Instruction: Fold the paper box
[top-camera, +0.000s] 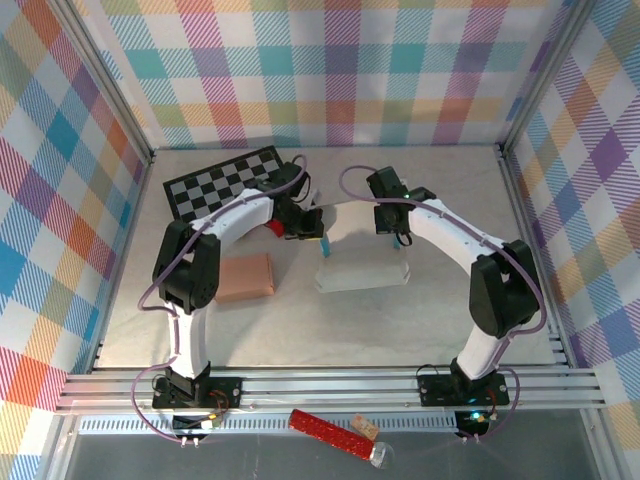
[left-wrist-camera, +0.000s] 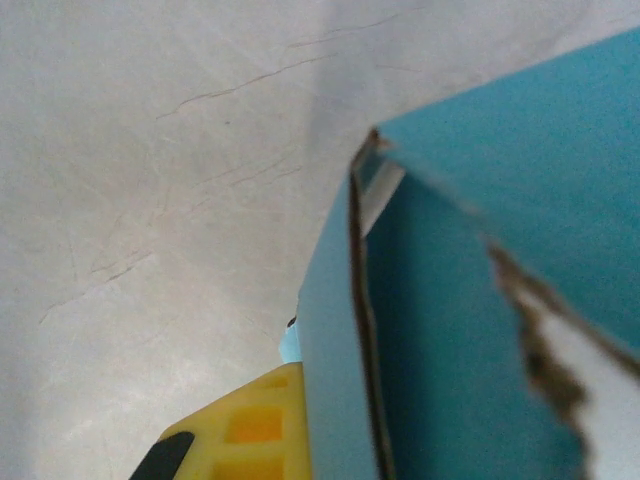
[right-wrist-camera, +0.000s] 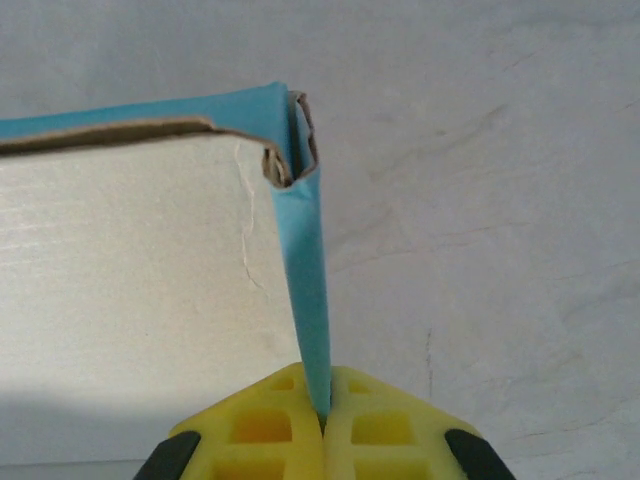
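Observation:
The paper box (top-camera: 362, 262) lies mid-table, blue outside and white inside, its side walls partly raised. My left gripper (top-camera: 306, 230) is at the box's left wall and shut on it. In the left wrist view the blue wall (left-wrist-camera: 450, 330) fills the right side, pressed against one yellow finger (left-wrist-camera: 245, 425); the other finger is hidden behind the wall. My right gripper (top-camera: 393, 230) is at the right wall. In the right wrist view its two yellow fingers (right-wrist-camera: 265, 430) pinch the thin blue wall edge (right-wrist-camera: 305, 270), with the white inner face (right-wrist-camera: 130, 260) to the left.
A black-and-white checkerboard (top-camera: 225, 180) lies at the back left. A tan pad (top-camera: 246, 277) sits left of the box. A small red thing (top-camera: 272, 228) shows beside the left gripper. A red tube (top-camera: 335, 435) rests on the front rail. Checked walls enclose the table.

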